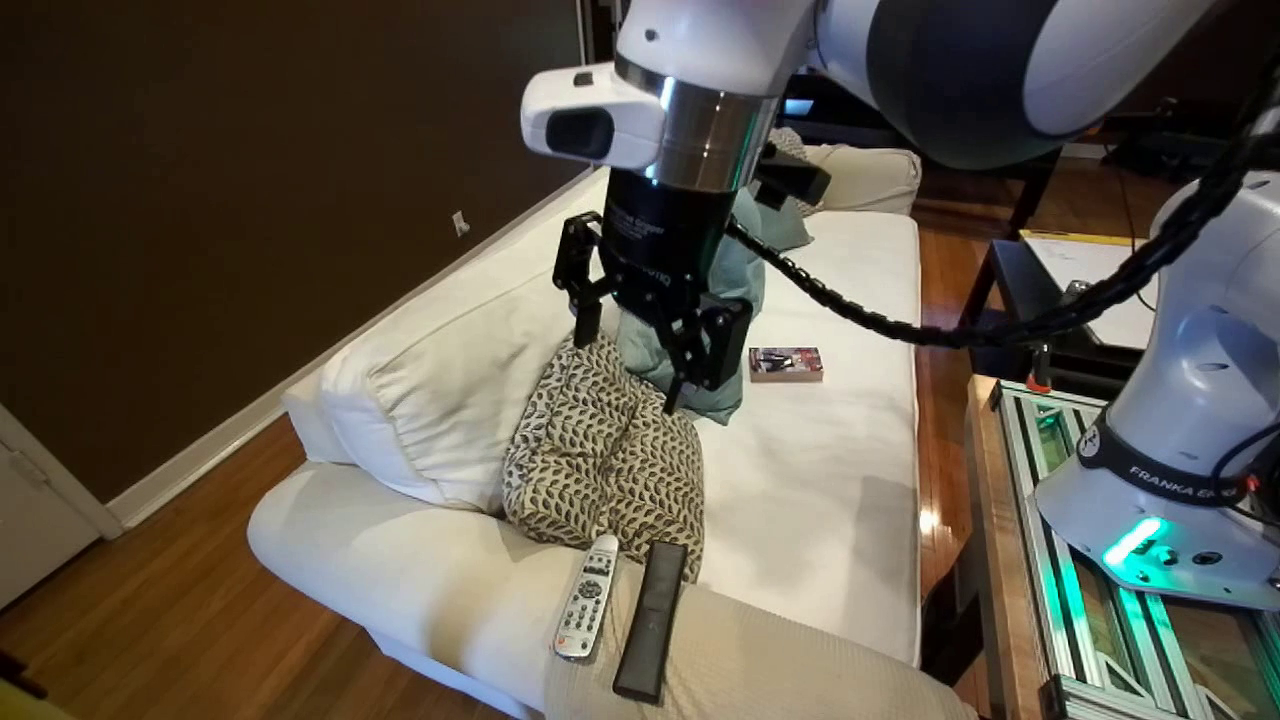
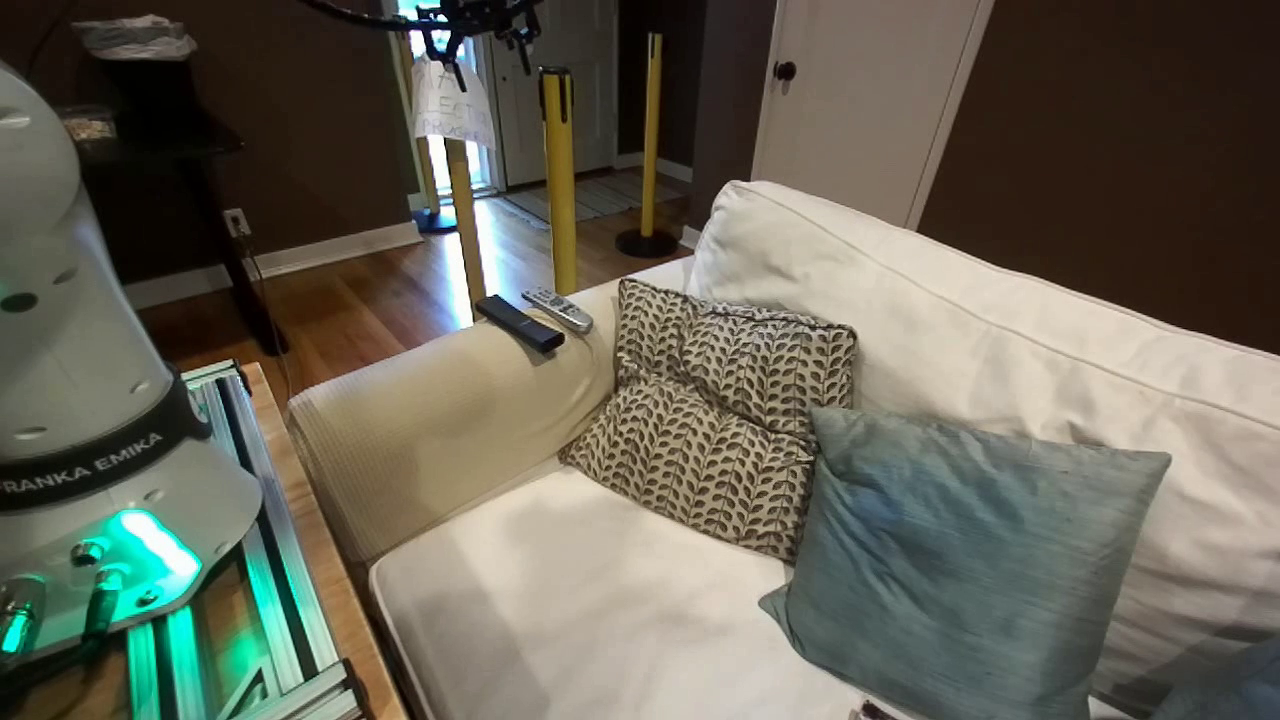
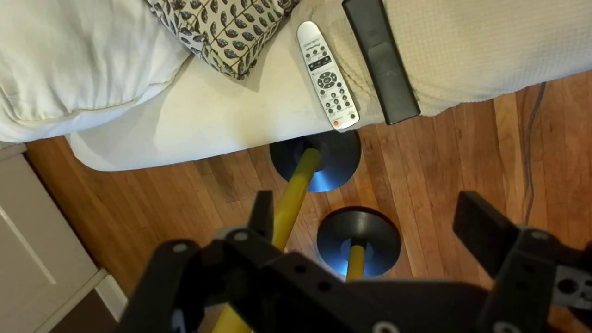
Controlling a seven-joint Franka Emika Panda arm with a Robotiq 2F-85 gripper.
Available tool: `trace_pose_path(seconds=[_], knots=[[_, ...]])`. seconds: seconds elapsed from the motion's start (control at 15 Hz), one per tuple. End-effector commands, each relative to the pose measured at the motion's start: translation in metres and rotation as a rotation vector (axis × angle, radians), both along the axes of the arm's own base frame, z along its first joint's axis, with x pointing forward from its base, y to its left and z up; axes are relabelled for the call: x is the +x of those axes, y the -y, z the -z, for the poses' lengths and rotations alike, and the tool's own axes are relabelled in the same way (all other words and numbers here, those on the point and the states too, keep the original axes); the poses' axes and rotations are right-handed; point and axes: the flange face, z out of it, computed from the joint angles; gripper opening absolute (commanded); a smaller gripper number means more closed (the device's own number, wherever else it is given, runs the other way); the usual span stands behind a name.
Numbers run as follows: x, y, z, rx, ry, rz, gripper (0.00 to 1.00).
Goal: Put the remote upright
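Where the white sofa (image 2: 1010,340) ends in a broad armrest (image 1: 370,560), the black remote control (image 1: 650,625) lies flat across the top, one end by the outer edge and the other toward the seat (image 2: 600,600). A ribbed beige cover (image 1: 790,665) beneath it stretches on to the armrest's front end, and the Robotiq gripper (image 1: 632,368) hangs well above the sofa, its jaws wide apart. Past the outer edge the armrest drops to a plank floor (image 3: 444,138), with a thin cable (image 3: 528,152) on it in the wrist view; a dark brown wall (image 1: 250,160) runs behind the backrest (image 1: 450,400), and a white door (image 2: 865,90) stands next to it. Just beside the black remote control, on the backrest side, a silver remote (image 1: 587,600) lies nearly parallel, with a narrow gap between them. A leaf-patterned pillow (image 2: 720,430) leans in the corner near the inner ends of both, a teal pillow (image 2: 970,570) sits next to it, and farther along the seat lies a paperback book (image 1: 785,365). Two yellow posts (image 3: 296,196) on round black bases (image 3: 370,231) stand past the armrest's outer side in the wrist view, partly hidden by the gripper. The robot base (image 1: 1180,430) faces the sofa's front, and a black corrugated hose (image 1: 900,330) loops down beside the robot arm (image 1: 720,40).
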Motion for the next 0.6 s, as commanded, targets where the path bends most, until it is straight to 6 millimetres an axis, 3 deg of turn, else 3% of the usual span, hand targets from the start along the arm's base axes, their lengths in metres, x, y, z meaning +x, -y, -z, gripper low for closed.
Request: trace_pose_path(seconds=[0.0, 0.53], knots=[[0.004, -0.016, 0.032, -0.020, -0.060, -0.068, 1.00], [0.009, -0.055, 0.115, -0.097, -0.180, -0.342, 1.00]])
